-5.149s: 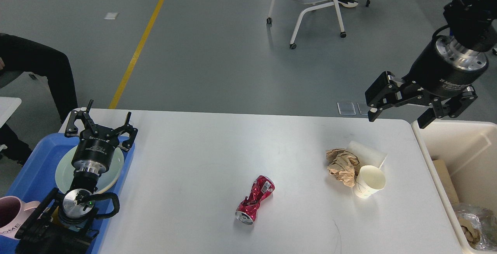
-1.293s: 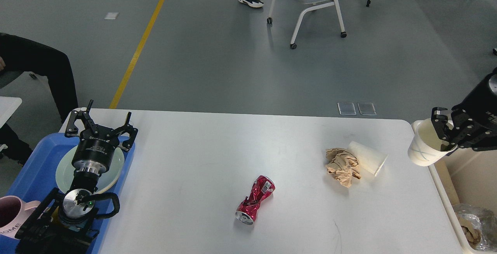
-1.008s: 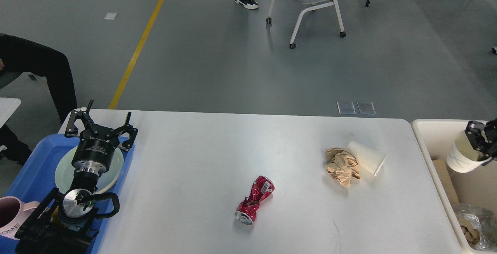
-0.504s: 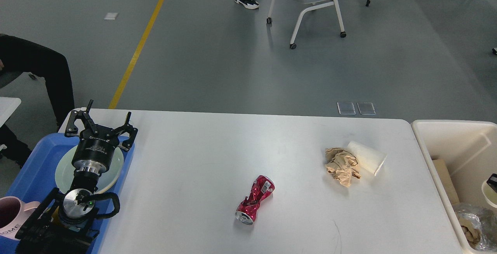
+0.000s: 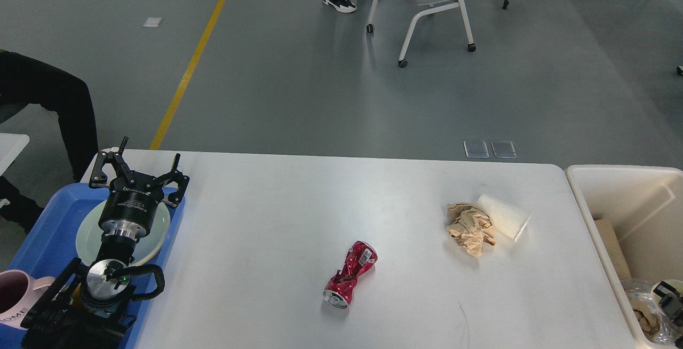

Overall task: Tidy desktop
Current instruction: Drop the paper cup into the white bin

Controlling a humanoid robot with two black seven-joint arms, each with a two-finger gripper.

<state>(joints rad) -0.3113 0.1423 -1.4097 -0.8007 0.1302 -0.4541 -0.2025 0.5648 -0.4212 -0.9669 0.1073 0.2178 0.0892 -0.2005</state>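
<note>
From the head view, the desktop is the big white table that fills the lower part of the picture. It runs from the blue tray on the left side to the beige bin on the right side.

Three bits of trash lie on the table. A crushed red can lies on its side near the middle. A brown paper ball sits further right, and a white paper cup lies tipped over, touching the paper ball.

The left gripper hangs over the far end of the blue tray, above a pale plate. Its two fingers are spread wide and they hold nothing. A pink mug stands in the near corner of the tray.

The right gripper shows only as a small dark bit at the right edge, low down inside the bin. A bit of a second white cup peeks out right by it. I cannot tell if the fingers are gripping that cup or have let go. Some crinkly wrapper and a flat brown piece are in the bin too.

I think the job is partly done. Some trash is in the bin and the dishes are in the tray. The can, the paper ball and the tipped cup are left to clear off the table.
</note>
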